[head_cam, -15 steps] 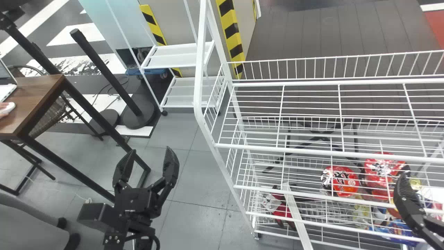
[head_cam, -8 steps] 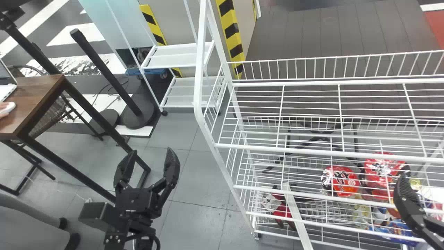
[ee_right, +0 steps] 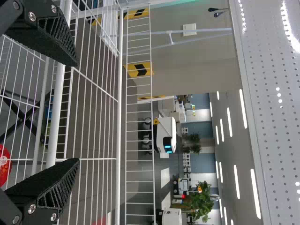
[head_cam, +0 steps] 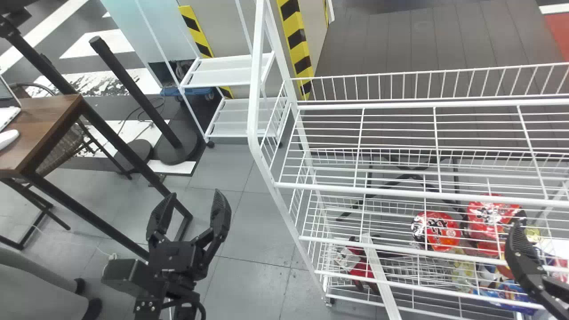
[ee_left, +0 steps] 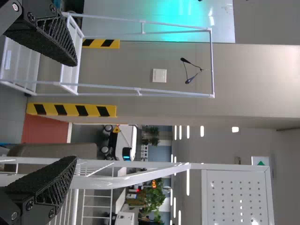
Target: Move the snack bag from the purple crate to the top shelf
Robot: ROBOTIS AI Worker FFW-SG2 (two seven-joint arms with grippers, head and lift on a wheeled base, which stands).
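Note:
In the head view my left gripper [head_cam: 189, 209] stands open over the floor, left of the white wire rack [head_cam: 369, 191]. The right gripper [head_cam: 522, 240] is at the right edge, in front of the rack's shelves. The left wrist view has the left gripper [ee_left: 75, 112] with its two fingers wide apart and nothing between them. In the right wrist view the right gripper [ee_right: 77, 112] is also spread, before the wires of the top shelf [ee_right: 93, 93]. Red snack bags [head_cam: 436, 231] lie on a lower shelf. I see no purple crate.
A wooden desk [head_cam: 40, 129] with black legs stands at the left, near a black post [head_cam: 133, 89]. Behind is a small white cart [head_cam: 222, 73]. Red and blue packages [head_cam: 511, 293] lie low in the rack at the right.
My left gripper has stayed almost in place. At the desk, a person's hand has left the mouse. The right gripper has stayed in place.

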